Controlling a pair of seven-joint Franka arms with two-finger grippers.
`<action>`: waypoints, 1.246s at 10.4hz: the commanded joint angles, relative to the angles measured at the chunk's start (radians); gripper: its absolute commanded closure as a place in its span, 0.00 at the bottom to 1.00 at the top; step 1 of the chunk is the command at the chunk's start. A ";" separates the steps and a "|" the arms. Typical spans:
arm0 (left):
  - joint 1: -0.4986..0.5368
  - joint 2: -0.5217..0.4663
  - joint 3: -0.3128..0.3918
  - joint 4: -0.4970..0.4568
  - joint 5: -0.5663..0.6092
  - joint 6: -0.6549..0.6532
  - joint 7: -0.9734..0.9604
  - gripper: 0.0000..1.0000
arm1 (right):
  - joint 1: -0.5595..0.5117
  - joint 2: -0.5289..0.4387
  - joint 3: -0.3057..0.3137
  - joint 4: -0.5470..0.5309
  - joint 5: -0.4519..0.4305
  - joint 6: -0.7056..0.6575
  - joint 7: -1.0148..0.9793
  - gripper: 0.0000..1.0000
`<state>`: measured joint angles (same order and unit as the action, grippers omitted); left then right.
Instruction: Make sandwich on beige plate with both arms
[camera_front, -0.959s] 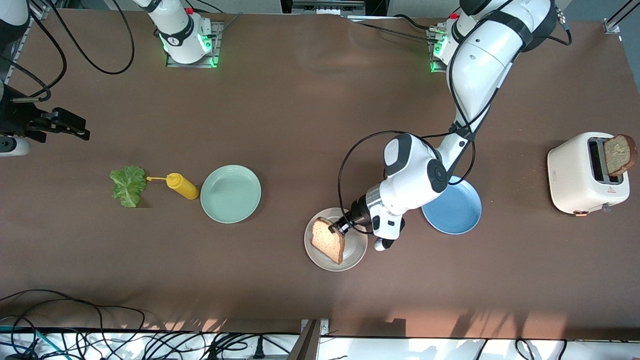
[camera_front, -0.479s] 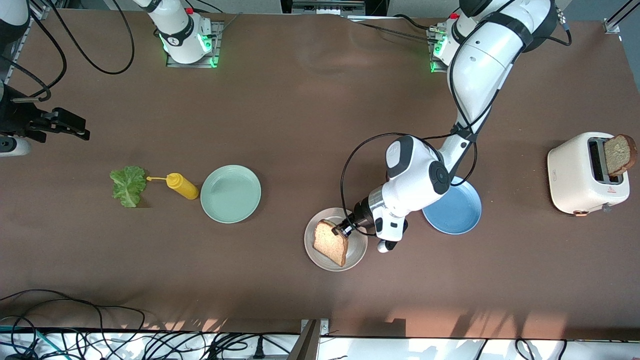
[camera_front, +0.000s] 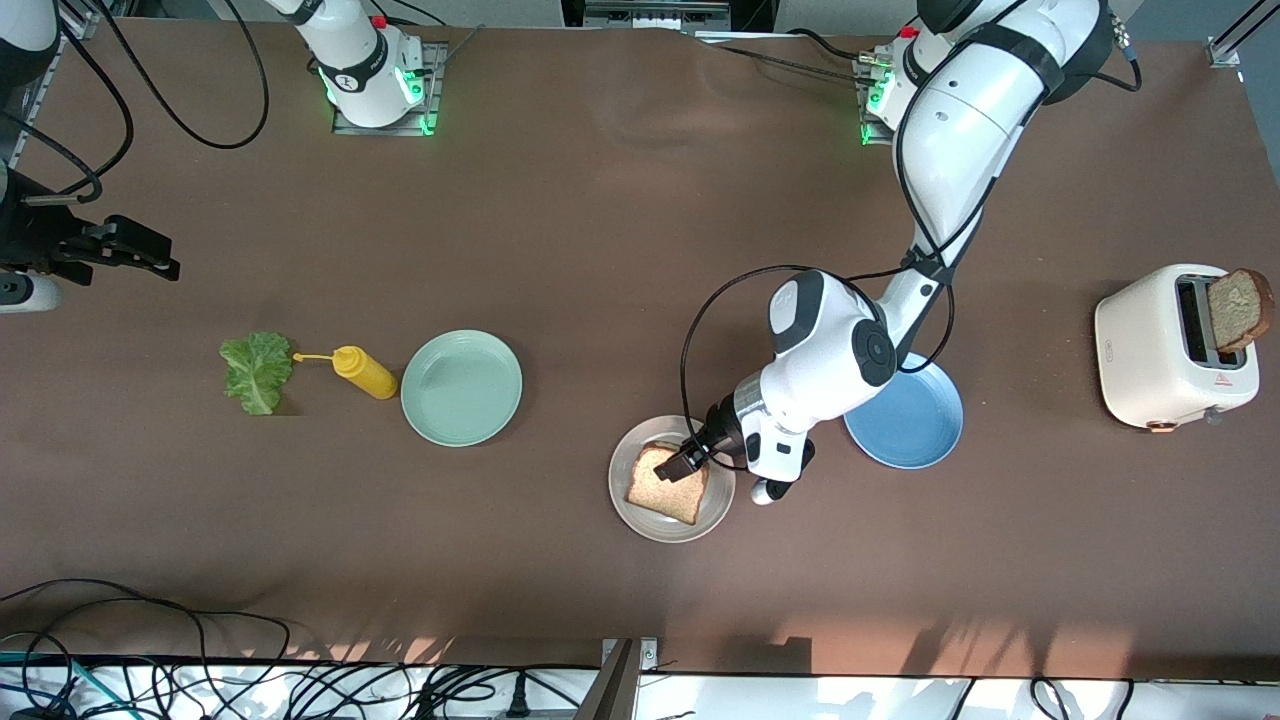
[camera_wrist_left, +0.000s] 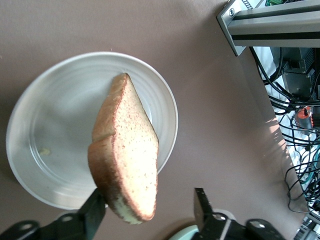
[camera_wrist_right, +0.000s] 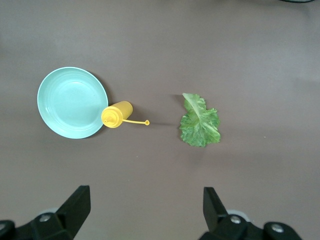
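Observation:
A slice of brown bread (camera_front: 668, 485) lies on the beige plate (camera_front: 620, 482), tilted, with one edge against my left gripper (camera_front: 686, 462). In the left wrist view the bread (camera_wrist_left: 127, 160) leans on one finger (camera_wrist_left: 94, 212) over the plate (camera_wrist_left: 55, 140). The other finger stands well apart, so the left gripper (camera_wrist_left: 150, 212) is open. A second slice (camera_front: 1238, 308) sticks out of the toaster. The lettuce leaf (camera_front: 257, 372) lies toward the right arm's end of the table and also shows in the right wrist view (camera_wrist_right: 200, 122). My right gripper (camera_front: 125, 255) waits, open and empty (camera_wrist_right: 145, 210).
A yellow mustard bottle (camera_front: 365, 371) lies between the lettuce and a mint-green plate (camera_front: 461, 387). A blue plate (camera_front: 915, 420) sits beside the beige plate, partly under the left arm. A white toaster (camera_front: 1165, 350) stands at the left arm's end.
The left gripper has opened and the bread has tipped from standing on edge to lying nearly flat on the beige plate. The right arm has not moved.

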<state>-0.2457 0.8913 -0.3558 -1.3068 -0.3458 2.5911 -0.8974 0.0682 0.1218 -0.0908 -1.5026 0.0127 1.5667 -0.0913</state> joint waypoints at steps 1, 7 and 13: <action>-0.006 0.000 0.020 0.020 0.045 -0.070 0.006 0.00 | -0.002 0.001 0.005 0.013 -0.011 -0.013 -0.005 0.00; 0.038 -0.043 0.014 0.023 0.195 -0.310 0.031 0.00 | -0.002 0.001 0.005 0.013 -0.010 -0.011 -0.005 0.00; 0.241 -0.241 0.012 0.007 0.310 -0.650 0.157 0.00 | -0.002 0.002 0.005 0.013 -0.010 -0.013 -0.005 0.00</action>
<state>-0.0551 0.7272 -0.3343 -1.2656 -0.1084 2.0323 -0.8001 0.0686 0.1222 -0.0902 -1.5026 0.0127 1.5667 -0.0913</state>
